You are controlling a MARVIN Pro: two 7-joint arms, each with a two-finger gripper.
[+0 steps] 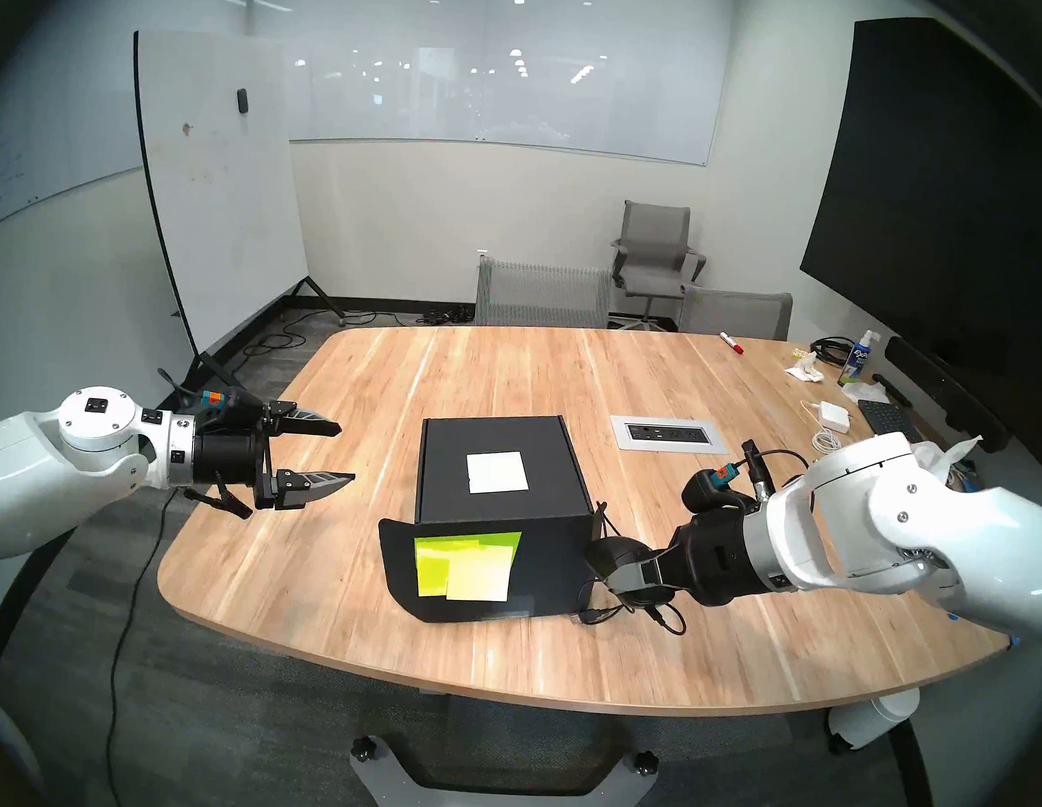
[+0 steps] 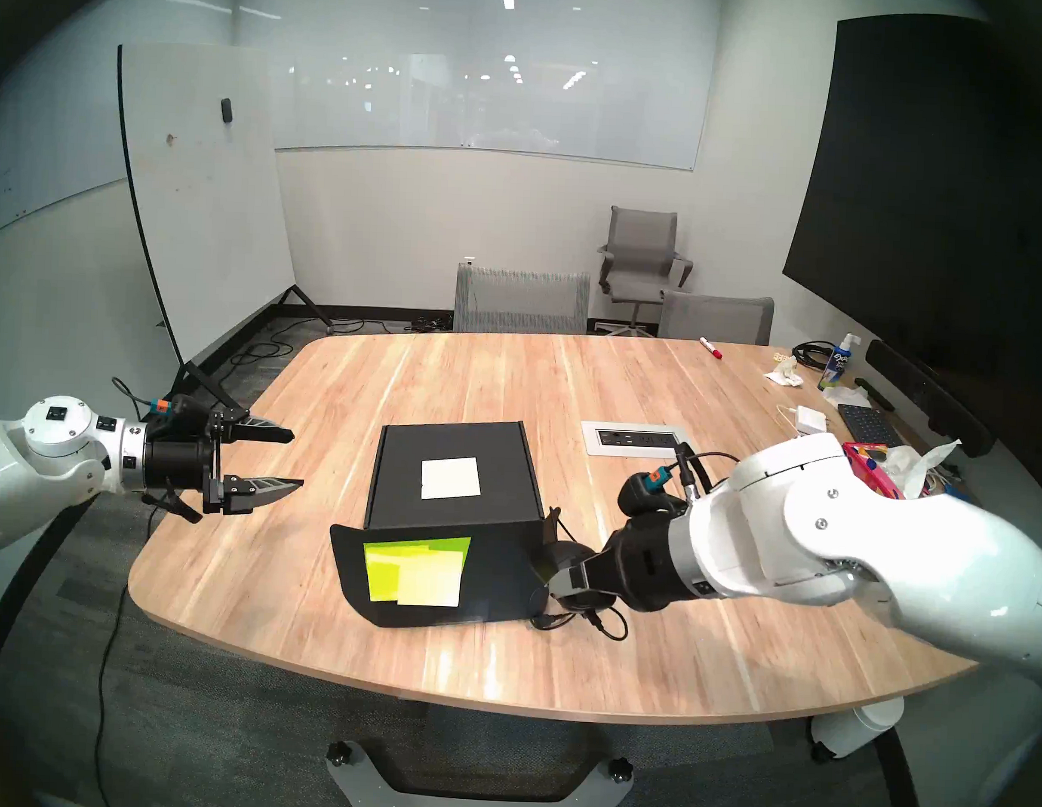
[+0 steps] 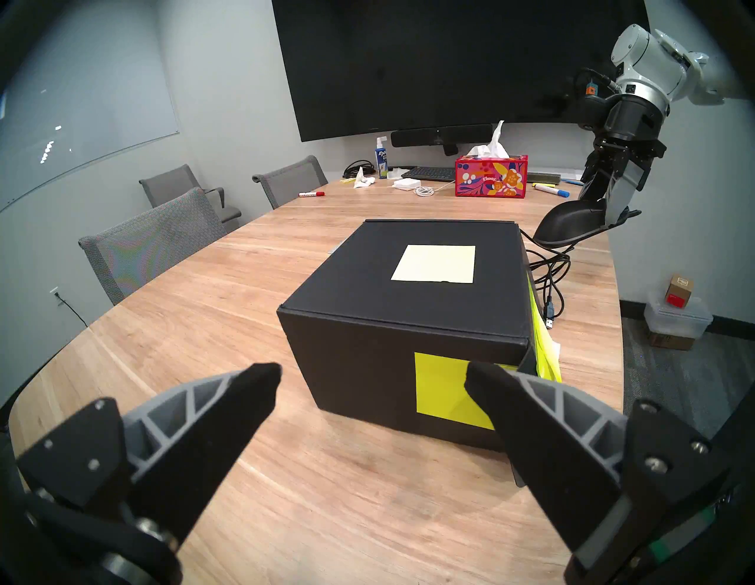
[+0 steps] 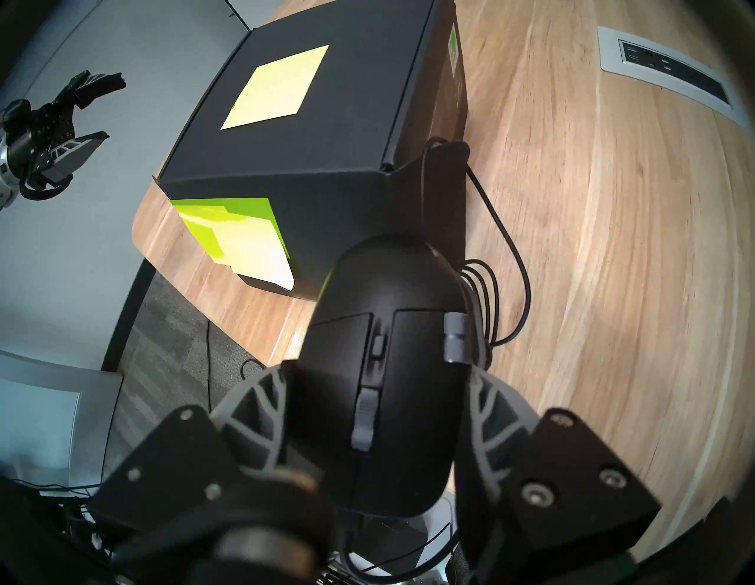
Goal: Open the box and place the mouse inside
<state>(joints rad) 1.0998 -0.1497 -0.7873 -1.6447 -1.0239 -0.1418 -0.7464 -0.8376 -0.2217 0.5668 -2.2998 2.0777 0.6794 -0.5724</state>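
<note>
- right gripper (image 4: 378,412) clamped on the mouse (image 4: 388,359) by its sides, jaws partway in; mouse's long axis runs straight out from the palm, rounded back end leading
- mouse is off the table (image 1: 705,628) (lifted, left wrist view shows air under it); its cable (image 4: 506,261) trails down in loops just beside the box's right face
- the box (image 1: 492,470) sits just ahead and left of that hand, lid down on top, a pale note on it; front flap (image 1: 433,575) w/ yellow-green notes hangs out toward the robot, not tucked
- left gripper (image 1: 334,454) empty, jaws wide, hovering well apart from the box on its left side, pointing at it
- key relation: box not opened yet, right hand is busy w/ the mouse, so the free left hand looks like the one to raise the lid, likely by that flap
</note>
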